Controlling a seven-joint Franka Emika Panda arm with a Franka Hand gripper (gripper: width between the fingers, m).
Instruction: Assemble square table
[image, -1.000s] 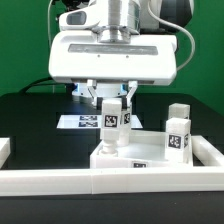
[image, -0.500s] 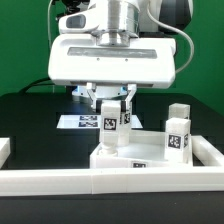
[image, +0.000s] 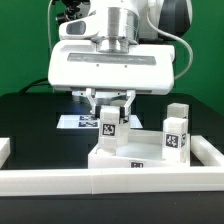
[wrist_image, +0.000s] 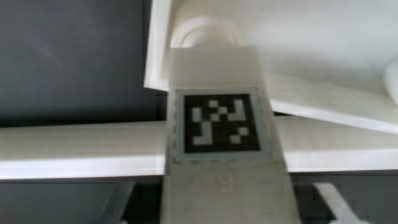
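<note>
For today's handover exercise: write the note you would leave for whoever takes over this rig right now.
Gripper: shut on the leg, holding it upright over the tabletop at a corner on the exterior view's left.
A second leg already stands on the tabletop, on the exterior view's right.
The marker board lies behind.
Done: one leg placed. Whether the held leg is seated cannot be told.
Left: finish this leg; one further leg is in view, behind the standing one.

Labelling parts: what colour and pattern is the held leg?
White, with a black-and-white square tag; the leg shows best in the wrist view.
</note>
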